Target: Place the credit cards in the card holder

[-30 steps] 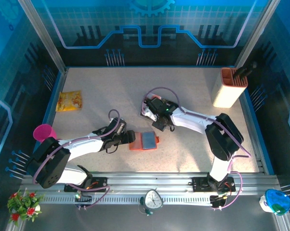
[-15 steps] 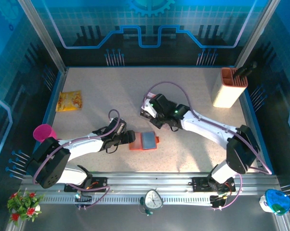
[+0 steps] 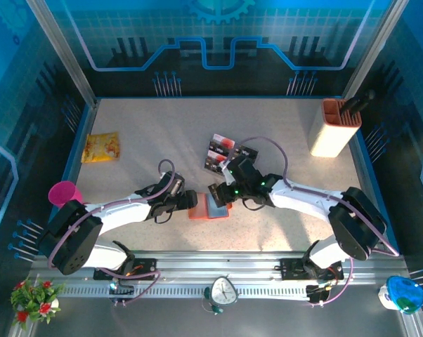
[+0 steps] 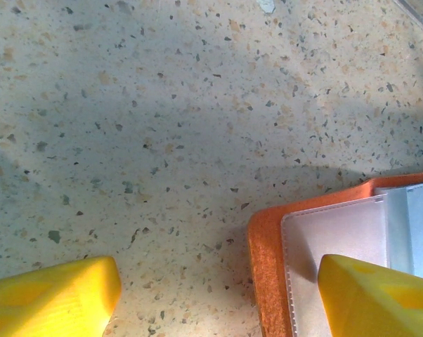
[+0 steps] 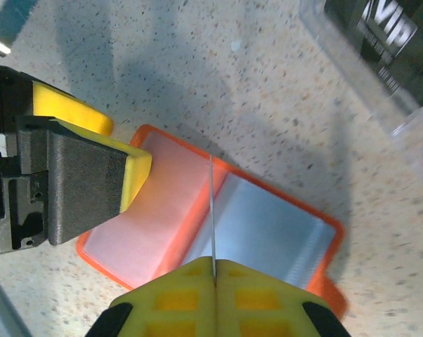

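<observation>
White "VIP" lettering on black card in clear tray

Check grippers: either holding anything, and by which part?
Right gripper pinches a card by one edge, over the wallet. Left gripper is open, holding nothing.

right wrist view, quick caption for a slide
A credit card held edge-on in the shut right end effector, poised over the open orange card holder, whose edge the left end effector straddles.

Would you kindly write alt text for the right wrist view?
The right pincer holds a card edge-on over the open orange wallet. The open left pincer has one finger on its pale flap; a clear tray sits top right.
</observation>
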Tool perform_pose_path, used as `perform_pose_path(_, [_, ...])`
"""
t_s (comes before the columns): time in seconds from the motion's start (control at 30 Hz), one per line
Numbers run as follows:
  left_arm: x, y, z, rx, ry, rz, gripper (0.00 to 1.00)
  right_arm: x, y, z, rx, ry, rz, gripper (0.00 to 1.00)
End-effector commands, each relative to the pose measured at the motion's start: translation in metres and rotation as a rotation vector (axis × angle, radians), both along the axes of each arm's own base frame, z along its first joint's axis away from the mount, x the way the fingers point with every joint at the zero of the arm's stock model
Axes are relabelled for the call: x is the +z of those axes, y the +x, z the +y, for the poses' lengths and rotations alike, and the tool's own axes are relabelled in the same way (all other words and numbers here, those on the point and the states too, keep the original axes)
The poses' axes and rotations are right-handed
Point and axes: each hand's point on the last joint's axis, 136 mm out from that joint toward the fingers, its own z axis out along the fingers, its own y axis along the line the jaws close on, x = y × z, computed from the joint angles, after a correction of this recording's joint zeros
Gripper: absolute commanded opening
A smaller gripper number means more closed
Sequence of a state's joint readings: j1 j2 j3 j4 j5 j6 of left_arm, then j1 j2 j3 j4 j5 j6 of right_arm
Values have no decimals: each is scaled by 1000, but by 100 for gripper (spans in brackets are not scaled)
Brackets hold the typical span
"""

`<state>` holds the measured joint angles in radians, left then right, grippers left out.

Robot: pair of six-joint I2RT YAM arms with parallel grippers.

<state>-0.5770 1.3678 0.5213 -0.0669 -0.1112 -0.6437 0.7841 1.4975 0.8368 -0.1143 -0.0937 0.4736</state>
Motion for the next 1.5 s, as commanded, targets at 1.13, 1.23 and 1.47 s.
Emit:
perform_pose_path(1.13, [6, -19, 1, -56, -11, 11, 78, -37, -4, 28, -69, 175, 213, 0])
perform_pose_path(1.23, [-2, -21, 2, -63, 17, 26, 78, -35, -4, 29, -69, 182, 214, 0])
perform_pose_path(1.47, [-14, -26, 8, -51, 86, 49, 77, -25, 0, 23, -95, 219, 203, 0])
